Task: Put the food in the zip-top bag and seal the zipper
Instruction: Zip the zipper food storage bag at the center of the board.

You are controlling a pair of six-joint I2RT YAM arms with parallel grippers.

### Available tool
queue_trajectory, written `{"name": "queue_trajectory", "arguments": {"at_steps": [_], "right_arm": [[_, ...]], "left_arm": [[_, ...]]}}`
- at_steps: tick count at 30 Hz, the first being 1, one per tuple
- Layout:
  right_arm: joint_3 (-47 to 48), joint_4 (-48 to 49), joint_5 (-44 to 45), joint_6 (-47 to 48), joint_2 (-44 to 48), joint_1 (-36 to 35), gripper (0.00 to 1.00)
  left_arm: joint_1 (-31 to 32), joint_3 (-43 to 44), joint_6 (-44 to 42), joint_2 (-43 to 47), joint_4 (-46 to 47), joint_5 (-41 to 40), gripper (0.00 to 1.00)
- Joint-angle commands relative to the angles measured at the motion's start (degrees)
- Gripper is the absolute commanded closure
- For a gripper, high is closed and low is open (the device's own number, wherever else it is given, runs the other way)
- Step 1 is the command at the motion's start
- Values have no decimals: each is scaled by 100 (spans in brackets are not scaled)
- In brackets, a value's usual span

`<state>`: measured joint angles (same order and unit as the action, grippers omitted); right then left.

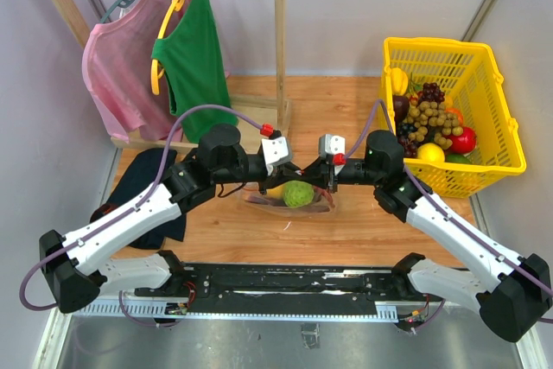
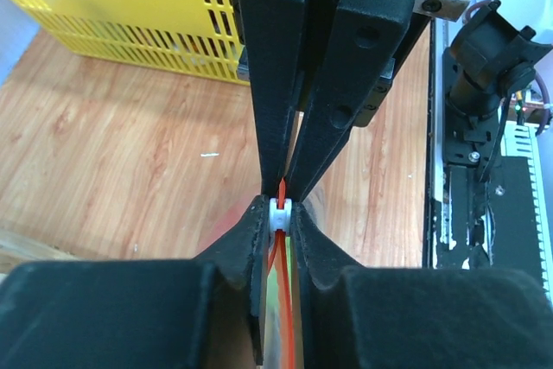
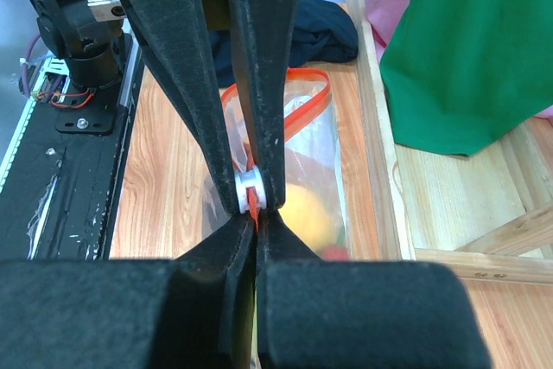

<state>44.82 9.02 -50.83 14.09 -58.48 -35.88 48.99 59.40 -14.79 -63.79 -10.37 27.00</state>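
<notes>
Wooden table (image 1: 363, 231): zip-top bag (image 3: 315, 140) holds green ball (image 1: 299, 194) and yellow fruit (image 3: 311, 213)

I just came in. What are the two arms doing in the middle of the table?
Both arms meet over the zip-top bag at mid-table. The left gripper and the right gripper are each shut on the zipper, almost at one spot. A green bumpy ball and a yellow fruit are already inside. Beyond the pinch the mouth gapes, so sealing looks unfinished.
</notes>
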Motion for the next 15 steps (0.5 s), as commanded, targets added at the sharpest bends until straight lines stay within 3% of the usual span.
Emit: {"name": "queue_trajectory", "arguments": {"at_steps": [1, 4, 15], "right_arm": [[135, 159, 94, -26, 125, 102, 99], [116, 126, 239, -15, 188, 119, 99], [-13, 327, 338, -234, 350, 294, 99]], "left_arm": [[22, -60, -59, 91, 54, -35, 92], [23, -45, -162, 117, -135, -151, 99], [22, 16, -475, 284, -698, -540, 100]]}}
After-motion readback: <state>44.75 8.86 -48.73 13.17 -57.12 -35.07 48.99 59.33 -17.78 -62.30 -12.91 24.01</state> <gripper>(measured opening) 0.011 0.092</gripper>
